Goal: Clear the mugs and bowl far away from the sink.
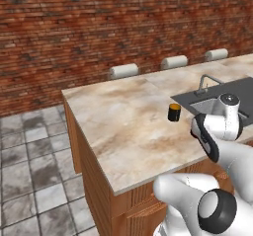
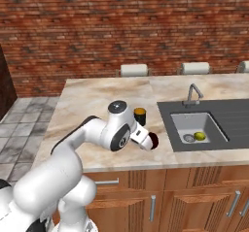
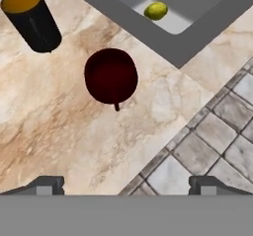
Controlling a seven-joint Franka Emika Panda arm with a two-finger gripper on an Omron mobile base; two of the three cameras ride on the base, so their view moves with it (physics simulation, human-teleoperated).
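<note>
The dark red mug (image 3: 111, 76) stands on the marble counter (image 3: 59, 126) near its front edge, its small handle toward the camera. My gripper (image 3: 126, 185) hovers above it, open, fingertips (image 3: 47, 184) wide apart and holding nothing. The black mug (image 3: 32, 20) with a yellow-orange inside stands upright a little farther in, also seen as the black mug (image 2: 140, 115) and black mug (image 1: 174, 112). Both mugs are just left of the sink (image 2: 197, 126). In the right base view my hand partly covers the red mug (image 2: 154, 141). The bowl is out of view.
A small yellow-green round thing (image 2: 199, 136) lies in the basin by the drain. A thin tap (image 2: 193, 94) rises behind the sink. White stool tops (image 1: 123, 71) line the counter's far edge. Tiled floor (image 1: 34, 171) lies beyond the counter's left end and front.
</note>
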